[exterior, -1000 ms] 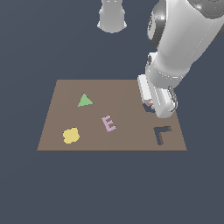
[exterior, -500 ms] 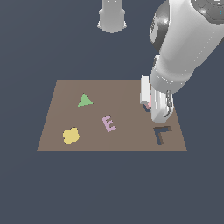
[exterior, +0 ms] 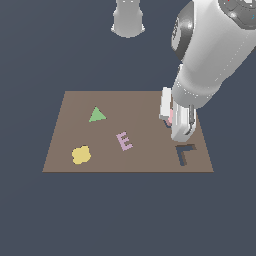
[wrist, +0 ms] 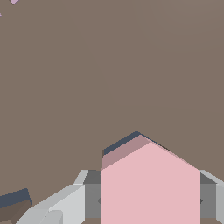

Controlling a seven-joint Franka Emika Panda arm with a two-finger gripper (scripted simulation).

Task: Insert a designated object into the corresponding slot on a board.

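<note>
My gripper is shut on the pink hexagonal block, low over the brown board near the exterior view's right edge. In the wrist view the pink block fills the space between my grey fingers. A dark edge of the hexagon slot shows just past the block's tip. In the exterior view the slot is almost wholly hidden behind the gripper. I cannot tell whether the block touches the board.
On the board lie a green triangle, a lilac letter E and a yellow blob piece. A dark L-shaped cutout lies just in front of the gripper and also shows in the wrist view.
My gripper, still holding the pink block, has shifted slightly to the exterior view's left and now covers more of the hexagon slot. The pieces on the board have not moved.
</note>
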